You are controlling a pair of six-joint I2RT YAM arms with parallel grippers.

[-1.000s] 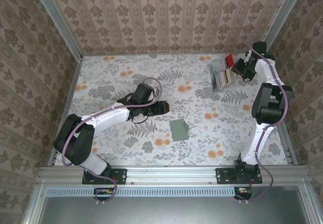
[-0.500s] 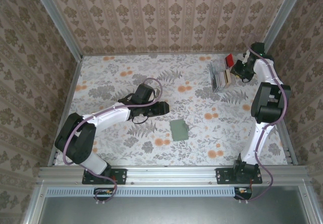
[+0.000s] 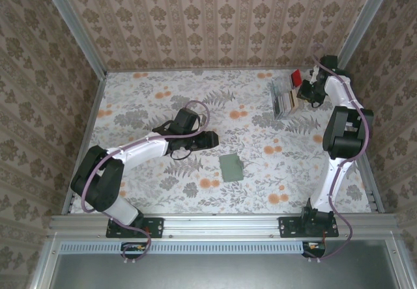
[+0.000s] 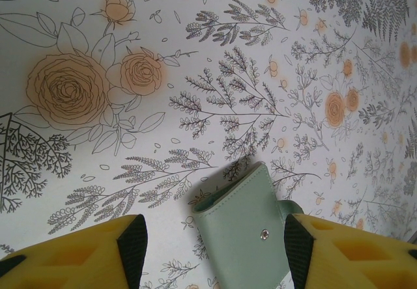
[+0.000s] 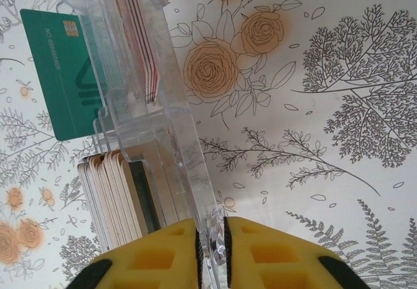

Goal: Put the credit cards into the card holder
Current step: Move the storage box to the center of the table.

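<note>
We judged the task barely begun. The small sage-green folding wallet [image 3: 231,167] lay folded shut on the flowered desk [image 3: 143,94], near the middle and somewhat towards the near edge. Its metal snap stud [image 4: 264,234] showed on the flap, and we saw no card in it.

The thin tan and beige plastic credit cards [image 5: 111,198] stood on edge in a clear plastic tray [image 3: 285,99] with a red end piece [image 3: 295,77], at the far right. A green chip card [image 5: 62,74] showed at one end, though we could not tell whether it lay inside the tray or beneath it.

The right fingers [image 3: 304,94] were almost closed, pinching the tray's clear side wall rather than any card. The left fingers [image 3: 212,138] were spread wide and held nothing, poised just left and far of the wallet and apart from it.

By our reckoning everything was left to do: opening the wallet, drawing cards out and slotting them in.

The tray sat close to the papered far wall, with the right arm between it and the right wall. Around the wallet the desk offered open room, more so to the right.
</note>
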